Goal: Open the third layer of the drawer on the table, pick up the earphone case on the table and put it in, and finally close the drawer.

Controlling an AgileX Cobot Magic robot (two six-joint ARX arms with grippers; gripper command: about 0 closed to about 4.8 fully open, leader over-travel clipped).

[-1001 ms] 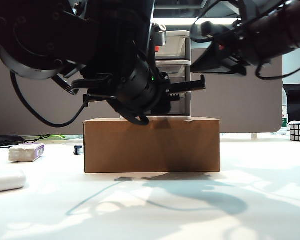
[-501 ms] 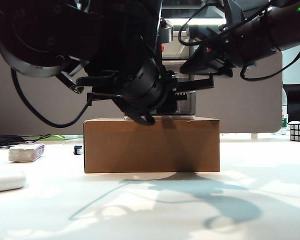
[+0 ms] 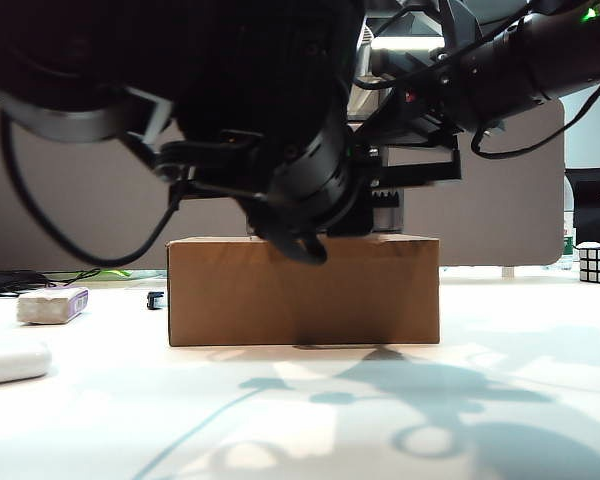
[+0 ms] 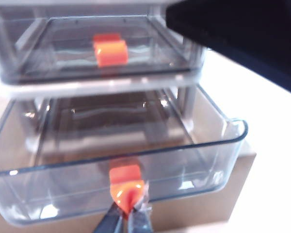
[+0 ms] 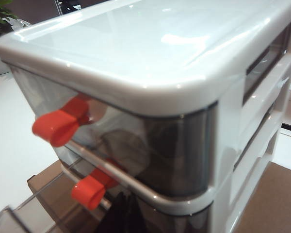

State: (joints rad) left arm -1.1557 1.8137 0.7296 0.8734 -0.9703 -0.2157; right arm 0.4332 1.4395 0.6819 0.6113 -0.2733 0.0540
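Observation:
The drawer (image 4: pixel 87 85) stands on a brown cardboard box (image 3: pixel 302 290); in the exterior view my arms hide nearly all of it. Its third layer (image 4: pixel 203 155), the lowest smoky grey one, is pulled out. My left gripper (image 4: pixel 128 212) is shut on that layer's red-orange tab (image 4: pixel 126 184). In the right wrist view the white top of the drawer (image 5: pixel 150 48) fills the picture, and my right gripper (image 5: pixel 136 216) is a dark shape against its front; how its jaws stand does not show. The earphone case (image 3: pixel 10 362) lies on the table (image 3: pixel 310 420) at the far left.
A greyish-white block with a purple edge (image 3: pixel 52 304) lies left of the box, with a small dark object (image 3: pixel 156 299) beside it. A Rubik's cube (image 3: pixel 599 263) sits at the far right. The two upper drawers are shut, red-orange tabs (image 5: pixel 58 125) sticking out.
My left arm has swung right and nearer the camera, now covering the drawer. My right arm has come slightly leftward over the unit's top.

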